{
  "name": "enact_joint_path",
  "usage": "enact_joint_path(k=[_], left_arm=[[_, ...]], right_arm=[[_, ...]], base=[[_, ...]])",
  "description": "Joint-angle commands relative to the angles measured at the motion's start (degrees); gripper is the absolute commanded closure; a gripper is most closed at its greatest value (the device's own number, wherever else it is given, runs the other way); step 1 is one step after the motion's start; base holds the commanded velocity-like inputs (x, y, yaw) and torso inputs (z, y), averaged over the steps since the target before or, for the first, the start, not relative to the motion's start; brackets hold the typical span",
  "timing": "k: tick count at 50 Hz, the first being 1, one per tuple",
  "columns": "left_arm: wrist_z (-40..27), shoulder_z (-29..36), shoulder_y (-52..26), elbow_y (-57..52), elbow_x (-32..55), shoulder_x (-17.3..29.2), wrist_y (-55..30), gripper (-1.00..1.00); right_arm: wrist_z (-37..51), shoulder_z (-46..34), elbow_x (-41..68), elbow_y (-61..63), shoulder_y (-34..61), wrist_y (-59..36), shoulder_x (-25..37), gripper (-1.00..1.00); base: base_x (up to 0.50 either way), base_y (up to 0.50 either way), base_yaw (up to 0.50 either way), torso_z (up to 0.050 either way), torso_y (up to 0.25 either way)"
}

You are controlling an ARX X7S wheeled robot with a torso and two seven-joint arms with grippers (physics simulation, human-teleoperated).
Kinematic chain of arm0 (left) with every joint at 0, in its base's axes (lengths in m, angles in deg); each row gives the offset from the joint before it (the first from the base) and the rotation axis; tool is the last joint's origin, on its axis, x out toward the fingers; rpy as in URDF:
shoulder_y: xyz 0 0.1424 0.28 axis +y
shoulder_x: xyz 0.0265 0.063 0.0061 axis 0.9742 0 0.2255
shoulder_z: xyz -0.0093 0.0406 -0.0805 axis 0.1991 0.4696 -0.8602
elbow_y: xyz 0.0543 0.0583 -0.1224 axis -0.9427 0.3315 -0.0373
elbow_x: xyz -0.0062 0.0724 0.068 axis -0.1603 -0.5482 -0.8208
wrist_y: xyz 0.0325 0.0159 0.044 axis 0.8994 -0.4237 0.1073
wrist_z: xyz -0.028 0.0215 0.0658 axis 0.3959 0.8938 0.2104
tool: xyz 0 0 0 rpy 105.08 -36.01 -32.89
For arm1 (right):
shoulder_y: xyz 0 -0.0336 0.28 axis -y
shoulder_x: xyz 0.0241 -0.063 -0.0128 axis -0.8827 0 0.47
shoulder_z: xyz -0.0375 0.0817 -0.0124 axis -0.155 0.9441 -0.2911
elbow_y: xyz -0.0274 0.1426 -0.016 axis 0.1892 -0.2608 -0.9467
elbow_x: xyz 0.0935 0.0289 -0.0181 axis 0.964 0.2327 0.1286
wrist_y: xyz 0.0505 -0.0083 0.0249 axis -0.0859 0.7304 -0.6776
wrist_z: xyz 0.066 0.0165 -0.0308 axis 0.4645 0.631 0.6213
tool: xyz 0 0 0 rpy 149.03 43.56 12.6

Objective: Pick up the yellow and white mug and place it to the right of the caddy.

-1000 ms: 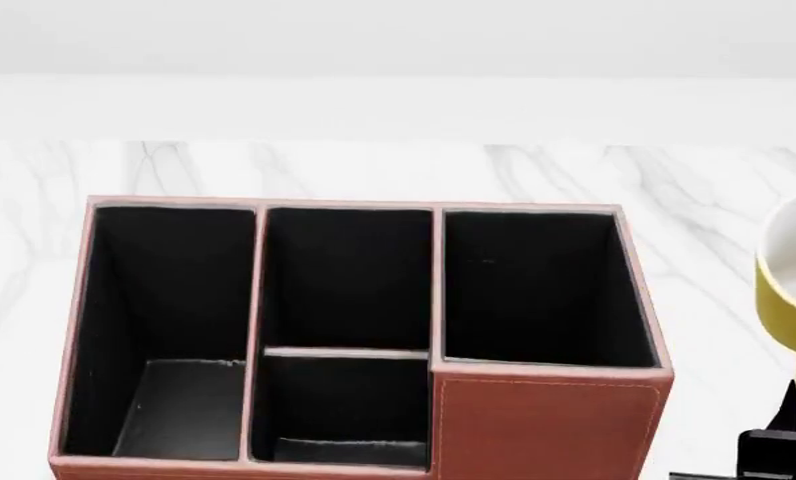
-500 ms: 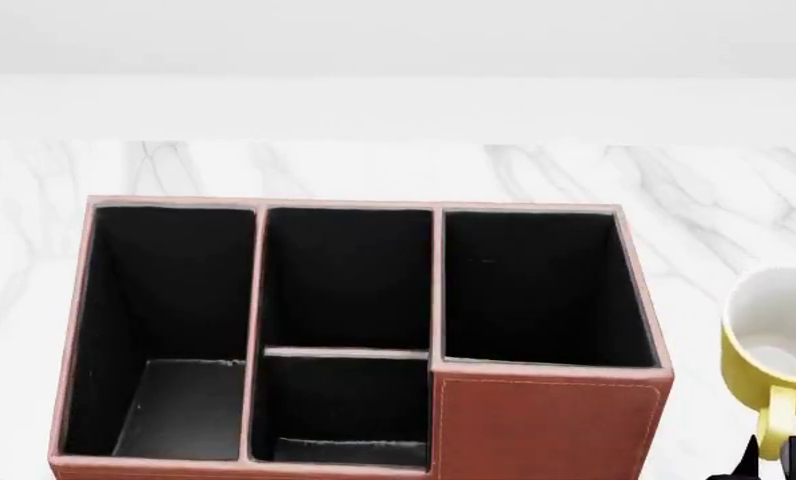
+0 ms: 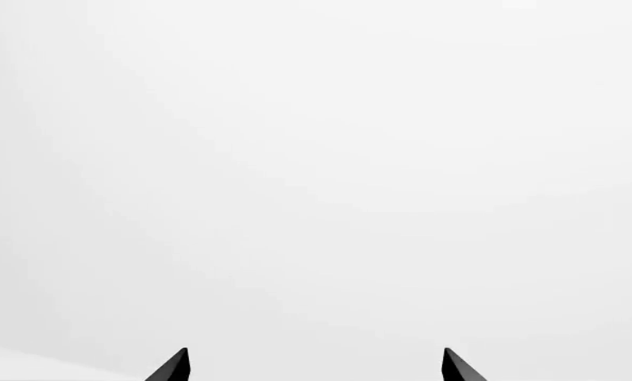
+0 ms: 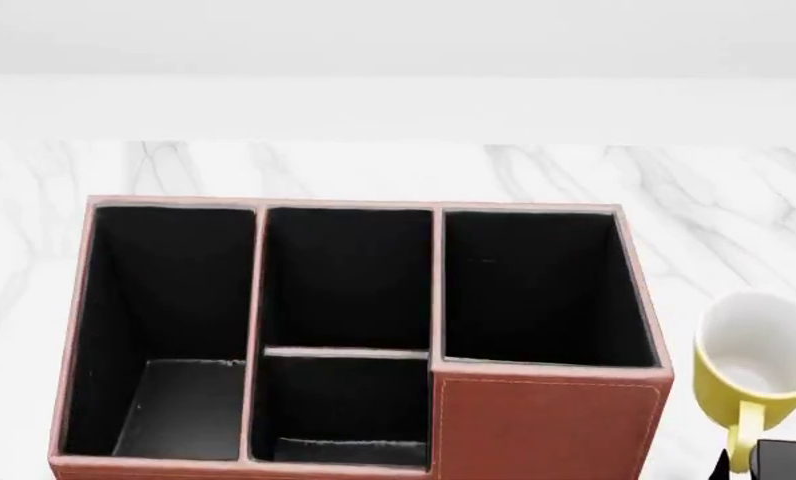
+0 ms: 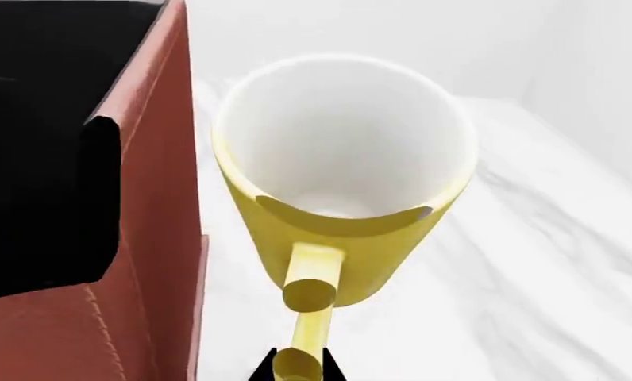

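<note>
The yellow and white mug [image 4: 756,360] is upright just right of the caddy [image 4: 358,340], a reddish-brown organizer with black compartments on the marble table. In the right wrist view the mug [image 5: 343,182] is close beside the caddy's side wall [image 5: 147,262]. My right gripper [image 5: 296,367] is shut on the mug's yellow handle; the dark fingertips [image 5: 263,369] pinch it from both sides. In the head view only a black part of that gripper [image 4: 785,462] shows at the bottom right. My left gripper [image 3: 314,365] is open and empty, facing blank white space.
The white marble table [image 4: 371,170] runs behind and to the right of the caddy, with a pale wall beyond. A narrow strip of table [image 5: 231,317] lies between mug and caddy. More marble surface [image 5: 528,262] shows right of the mug.
The mug has moved down and left toward the caddy's right side, held by my right gripper. The caddy has not moved.
</note>
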Motion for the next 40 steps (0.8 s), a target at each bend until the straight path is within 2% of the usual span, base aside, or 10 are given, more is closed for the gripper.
enact_joint_path(k=[1,8,40], left_arm=[[0.0,0.0,0.1,0.0,0.1,0.0,0.0,-1.00],[0.0,0.2,0.3,0.0,-0.2,-0.1,0.0,-1.00],[0.0,2.6,0.5,0.0,-1.9,-1.1,0.0,-1.00]], right_arm=[[-5.8,2.3,6.7,-8.4,-3.1,-1.0,-4.6,1.00],[-8.8,3.7,11.0,-13.5,-6.6,-0.5,-6.5,1.00],[-12.9,5.7,14.1,-21.9,-11.2,-1.6,-11.2,1.00]], base=[[0.00,0.00,0.00,0.000,0.000],[0.00,0.00,0.00,0.000,0.000],[0.00,0.00,0.00,0.000,0.001]])
